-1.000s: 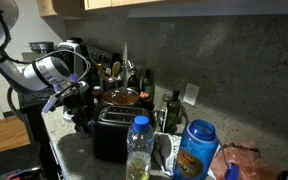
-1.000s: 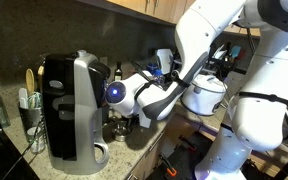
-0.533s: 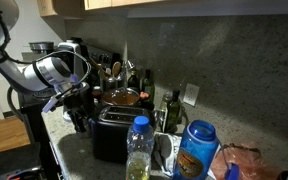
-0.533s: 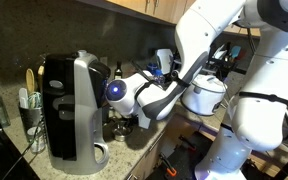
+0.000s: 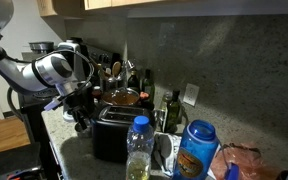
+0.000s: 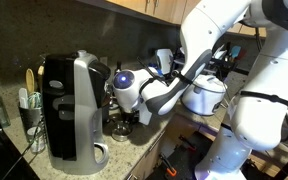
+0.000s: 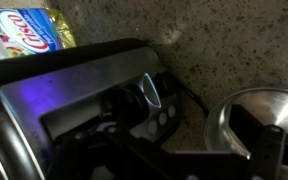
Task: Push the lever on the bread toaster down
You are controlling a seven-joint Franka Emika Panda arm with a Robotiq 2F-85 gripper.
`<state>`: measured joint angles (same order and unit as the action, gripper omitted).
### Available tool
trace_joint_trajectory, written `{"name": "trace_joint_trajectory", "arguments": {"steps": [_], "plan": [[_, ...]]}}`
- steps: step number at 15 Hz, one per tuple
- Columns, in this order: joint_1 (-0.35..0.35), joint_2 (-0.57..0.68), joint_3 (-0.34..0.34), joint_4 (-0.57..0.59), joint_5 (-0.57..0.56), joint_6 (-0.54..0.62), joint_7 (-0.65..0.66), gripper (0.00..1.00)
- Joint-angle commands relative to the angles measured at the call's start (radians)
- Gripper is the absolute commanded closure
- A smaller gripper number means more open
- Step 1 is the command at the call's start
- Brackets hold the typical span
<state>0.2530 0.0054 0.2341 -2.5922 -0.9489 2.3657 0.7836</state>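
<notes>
The bread toaster (image 5: 112, 131) is a glossy black box on the counter, in front of a pot. In the wrist view its end face (image 7: 94, 110) fills the left half, with the curved lever (image 7: 152, 93) and small round buttons (image 7: 164, 118) beside it. My gripper (image 5: 81, 116) hangs at the toaster's lever end, just off the face. Its dark fingers (image 7: 268, 150) stand wide apart at the bottom of the wrist view, with nothing between them, so the gripper (image 7: 174, 168) is open. In an exterior view the arm (image 6: 144, 92) hides the toaster.
A clear water bottle (image 5: 137, 146) and a blue bottle (image 5: 196, 150) stand in front of the toaster. A tall coffee maker (image 6: 69, 110) is close beside the arm. A pot (image 5: 122, 97) sits behind, a Crisco bottle (image 7: 29, 30) and a metal bowl (image 7: 252, 110) flank the toaster end.
The gripper has opened and the wrist has lifted slightly and drawn back from the toaster's lever end. The toaster has not shifted.
</notes>
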Motion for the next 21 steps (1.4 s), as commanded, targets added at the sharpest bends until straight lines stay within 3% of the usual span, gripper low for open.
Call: {"name": "trace_joint_trajectory", "arguments": {"steps": [1, 5, 9, 16, 21], "plan": [[-0.034, -0.067, -0.027, -0.054, 0.016, 0.135, -0.066, 0.00], [-0.057, -0.110, -0.054, -0.091, 0.060, 0.258, -0.125, 0.00], [-0.058, -0.125, -0.061, -0.083, 0.268, 0.310, -0.305, 0.00], [-0.036, -0.157, -0.050, -0.010, 0.731, 0.203, -0.658, 0.00], [-0.031, -0.191, -0.053, 0.056, 0.898, 0.078, -0.786, 0.00]]}}
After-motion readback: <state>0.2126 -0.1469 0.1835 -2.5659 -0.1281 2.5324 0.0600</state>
